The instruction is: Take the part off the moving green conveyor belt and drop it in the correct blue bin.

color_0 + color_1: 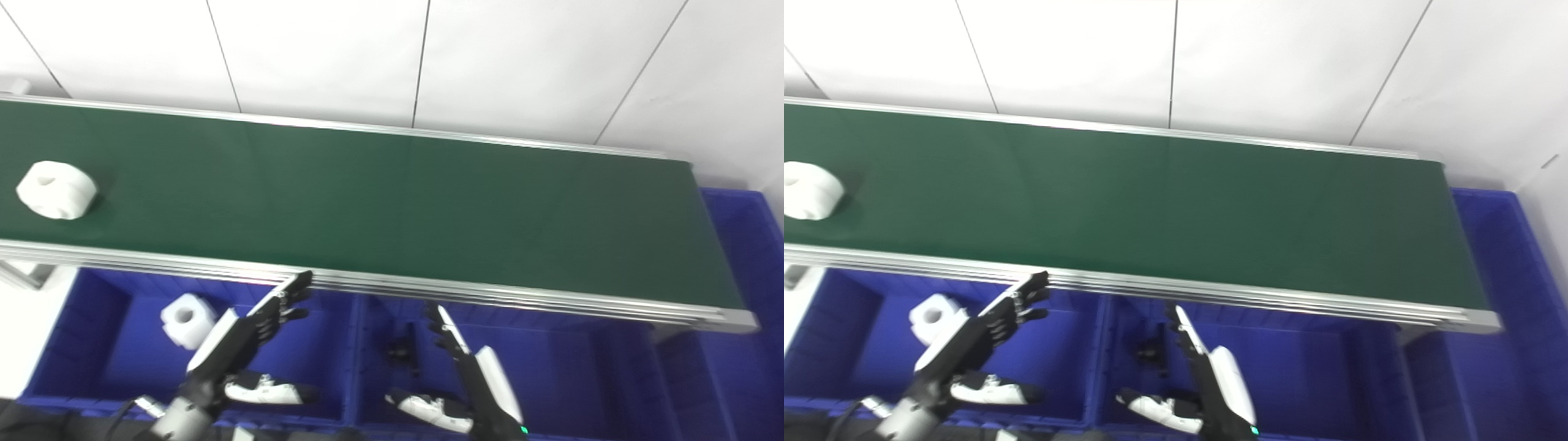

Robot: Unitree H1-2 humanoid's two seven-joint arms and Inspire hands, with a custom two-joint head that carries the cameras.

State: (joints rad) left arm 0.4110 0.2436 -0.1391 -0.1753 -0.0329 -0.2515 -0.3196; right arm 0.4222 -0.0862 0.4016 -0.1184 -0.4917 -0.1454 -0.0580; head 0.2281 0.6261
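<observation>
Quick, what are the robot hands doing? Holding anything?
Left robot hand: open, holding nothing, above the left blue bin.
Right robot hand: open, holding nothing.

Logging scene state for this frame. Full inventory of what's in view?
conveyor belt: 1, dark green with silver rails, running left to right across the middle
white part on belt: 1, white, round with a hole on top, far left of the belt
white part in bin: 1, white, in the left bin
dark part: 1, black, in the middle bin, shape unclear
left bin: 1, blue, below the belt
middle bin: 1, blue, below the belt
right bin: 1, blue, past the belt's right end
wall: white panels, behind the belt
left hand: 1, black and white, open, over the left bin
right hand: 1, black and white, open, over the middle bin
</observation>
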